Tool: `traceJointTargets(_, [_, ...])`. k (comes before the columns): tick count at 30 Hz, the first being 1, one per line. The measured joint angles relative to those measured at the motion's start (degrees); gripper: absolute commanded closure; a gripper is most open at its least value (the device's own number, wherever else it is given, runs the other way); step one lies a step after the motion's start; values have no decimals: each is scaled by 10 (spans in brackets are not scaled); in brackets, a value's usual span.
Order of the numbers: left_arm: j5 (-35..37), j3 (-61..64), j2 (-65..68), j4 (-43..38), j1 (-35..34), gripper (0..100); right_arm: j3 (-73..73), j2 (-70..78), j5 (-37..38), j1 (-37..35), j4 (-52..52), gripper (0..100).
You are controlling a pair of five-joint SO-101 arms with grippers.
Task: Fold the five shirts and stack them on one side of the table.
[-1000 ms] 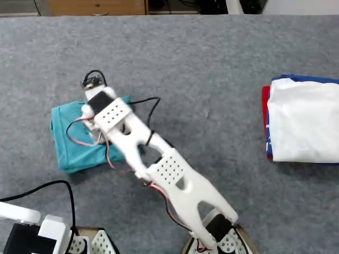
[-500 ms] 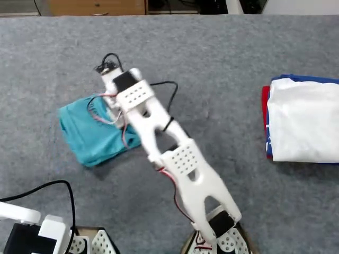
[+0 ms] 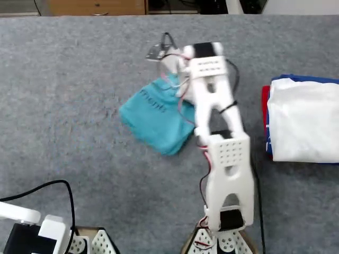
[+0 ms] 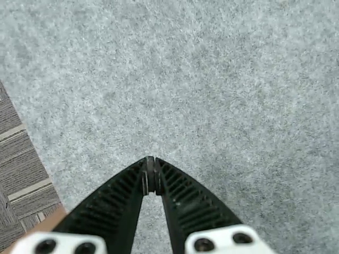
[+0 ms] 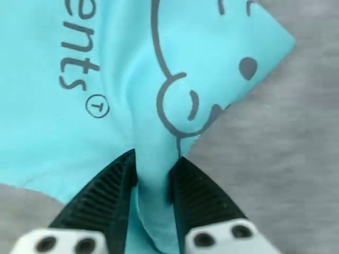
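A grey, carpet-like table cover (image 3: pixel 74 69) runs from edge to edge, and most of it is bare. The widest open stretch lies on the left half and along the far side.

Nearest to us stand the bases of two arms. The left arm (image 3: pixel 29 225) sits folded at the near left corner with a black cable looping over it. Its wrist view shows the left gripper (image 4: pixel 150 172) with its black ribbed jaws pressed together, tips touching and nothing between them. It hangs over bare cover close to the table's edge, with striped floor (image 4: pixel 18 177) just past it.

The right arm (image 3: pixel 226 159) rises from the near edge right of centre and stretches almost straight away from us, with its wrist turned toward the left. The right gripper (image 5: pixel 153 161) pinches a raised ridge of the teal shirt (image 3: pixel 156 120) between its jaws.

We count one teal shirt. It lies mid-table, folded and skewed like a diamond, and its far right corner is tucked under the wrist. It carries dark lettering and a drawn face.

A strip of bare cover separates it from the stack at the right edge. There we count three colours: a white shirt (image 3: pixel 304 119) on top, a blue shirt (image 3: pixel 302 79) edging out behind it and a red shirt (image 3: pixel 265 114) showing at the stack's left side. We cannot tell whether more lie beneath.

Beyond the far edge stands a wooden cabinet (image 3: pixel 98 6).
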Motion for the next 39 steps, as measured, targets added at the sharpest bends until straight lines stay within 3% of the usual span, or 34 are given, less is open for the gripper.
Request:
traceJointTargets(3, [0, 0, 0, 0, 7, 981, 0, 8, 83, 20, -49, 984])
traceJointTargets(5, [0, 0, 0, 0, 11, 981, 1, 14, 98, 20, -59, 916])
traceJointTargets(8, [-3, 0, 0, 0, 20, 981, 1, 16, 100, 20, -61, 788])
traceJointTargets(11, [-25, 0, 0, 0, 22, 981, -5, 16, 54, 21, -47, 733])
traceJointTargets(18, [-36, 0, 0, 0, 23, 981, -103, 15, -31, 21, 63, 743])
traceJointTargets(20, [-37, 0, 0, 0, 23, 981, -127, 14, -70, 21, 70, 814])
traceJointTargets(23, [-37, 0, 0, 0, 25, 981, -135, 14, -142, 18, 73, 998])
traceJointTargets(28, [-38, 0, 0, 0, 33, 981, -128, 6, -245, -7, 73, 995])
traceJointTargets(39, [-38, -13, 0, 0, 33, 981, 184, -178, -422, -83, 72, 997])
